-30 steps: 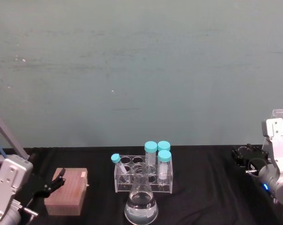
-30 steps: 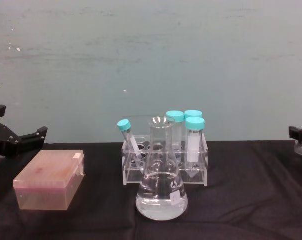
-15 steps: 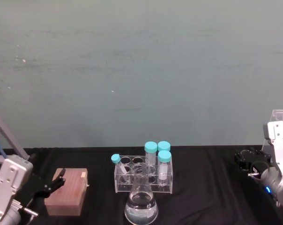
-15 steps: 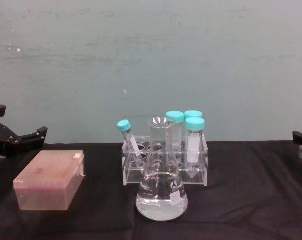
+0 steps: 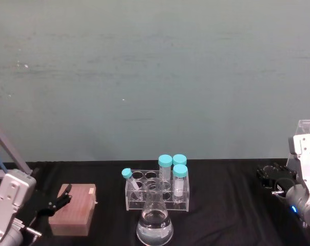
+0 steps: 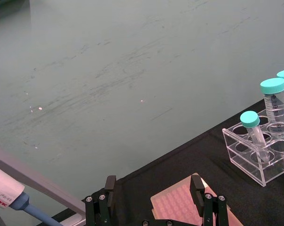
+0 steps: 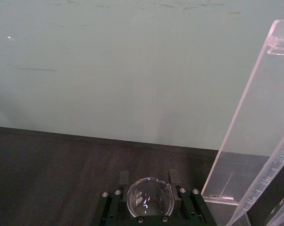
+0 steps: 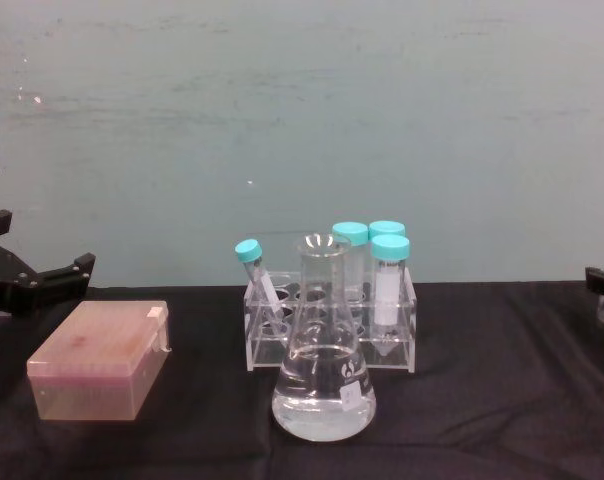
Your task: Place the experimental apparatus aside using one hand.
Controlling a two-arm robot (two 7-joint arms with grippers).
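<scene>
So the conical flask (image 8: 323,390) with clear liquid sat front and centre on the black table (image 5: 221,205), and I'll place everything off that. Right behind the flask was the small clear tube rack (image 5: 157,197) with four teal-capped tubes, three upright and the one on the flask's left side leaning. The right gripper (image 7: 149,179) was way off to the flask's right, out by the table's edge. Its two black fingers (image 7: 124,178) were closed in on either side of the small glass beaker (image 7: 150,197), gripping it between them. Couldn't tell if the beaker was resting on the cloth or lifted a bit. Even further right of the flask stood the tall acrylic rack (image 7: 243,141) with long clear tubes. The pink box (image 5: 73,209) sat well to the flask's left. The left gripper (image 6: 153,181) was a touch further out from the flask than that, fingers spread wide with nothing between them
</scene>
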